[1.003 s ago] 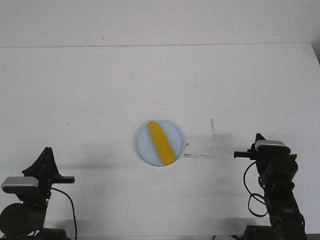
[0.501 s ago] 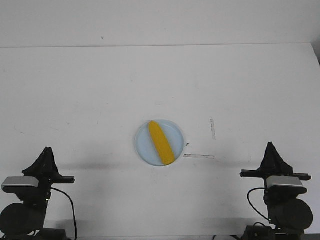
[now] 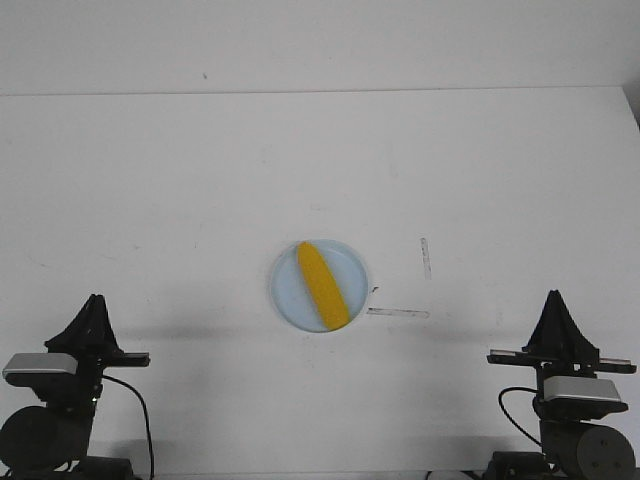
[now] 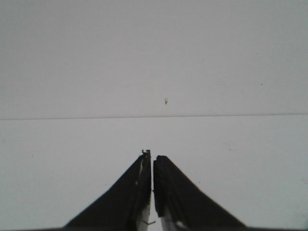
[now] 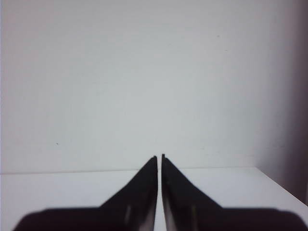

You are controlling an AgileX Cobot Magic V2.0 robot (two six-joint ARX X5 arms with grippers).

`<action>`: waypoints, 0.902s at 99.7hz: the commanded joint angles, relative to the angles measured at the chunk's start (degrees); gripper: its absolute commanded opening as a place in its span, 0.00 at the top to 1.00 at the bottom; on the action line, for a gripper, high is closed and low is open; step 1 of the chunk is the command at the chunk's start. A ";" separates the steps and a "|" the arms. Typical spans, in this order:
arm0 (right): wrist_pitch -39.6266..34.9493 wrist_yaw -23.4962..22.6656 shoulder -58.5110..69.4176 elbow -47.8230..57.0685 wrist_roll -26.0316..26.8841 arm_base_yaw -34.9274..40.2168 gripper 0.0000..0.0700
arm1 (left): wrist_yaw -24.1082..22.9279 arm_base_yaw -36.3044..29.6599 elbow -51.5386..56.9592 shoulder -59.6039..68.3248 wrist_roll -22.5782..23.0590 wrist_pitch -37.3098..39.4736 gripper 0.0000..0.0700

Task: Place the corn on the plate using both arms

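Observation:
The yellow corn (image 3: 322, 285) lies slantwise on the pale blue plate (image 3: 286, 290) near the middle of the white table. My left gripper (image 3: 92, 303) is shut and empty at the front left, well away from the plate. My right gripper (image 3: 555, 298) is shut and empty at the front right, also far from the plate. In the left wrist view the shut gripper (image 4: 152, 155) points at bare table and wall. In the right wrist view the shut gripper (image 5: 159, 156) does the same. Neither wrist view shows the corn, but the left one shows a bit of the plate's edge at its lower right corner.
Two strips of clear tape (image 3: 398, 313) form a corner mark on the table just right of the plate. The table's far edge (image 3: 320, 93) meets a white wall. The table's right edge (image 3: 630, 110) shows at the upper right.
My right arm has drawn back a little to the right and turned to face forward. The left arm, corn and plate have not moved.

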 commanded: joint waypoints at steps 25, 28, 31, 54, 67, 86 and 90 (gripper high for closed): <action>0.57 0.11 -0.17 0.44 -0.09 0.07 0.98 | -0.04 -0.07 0.46 -0.09 -0.09 0.61 1.00; 0.57 0.13 -0.17 0.44 -0.09 0.07 0.98 | 0.09 -0.07 0.46 -0.09 -0.09 0.61 1.00; 0.57 0.13 -0.17 0.44 -0.09 0.07 0.98 | -0.02 -0.07 0.46 -0.11 -0.07 0.59 1.00; 0.57 0.13 -0.17 0.44 -0.09 0.07 0.98 | -0.09 -0.04 0.46 -0.11 -0.07 0.61 1.00; 0.57 0.11 -0.17 0.44 -0.09 0.07 0.98 | -0.04 -0.07 0.44 -0.11 -0.07 0.52 1.00; 0.57 0.11 -0.20 0.44 -0.07 0.07 0.98 | 0.07 0.15 -3.08 -0.07 -0.09 3.87 1.00; 0.57 0.13 -0.17 0.44 -0.09 0.07 0.98 | 0.07 0.48 -5.11 -0.26 -0.15 6.95 1.00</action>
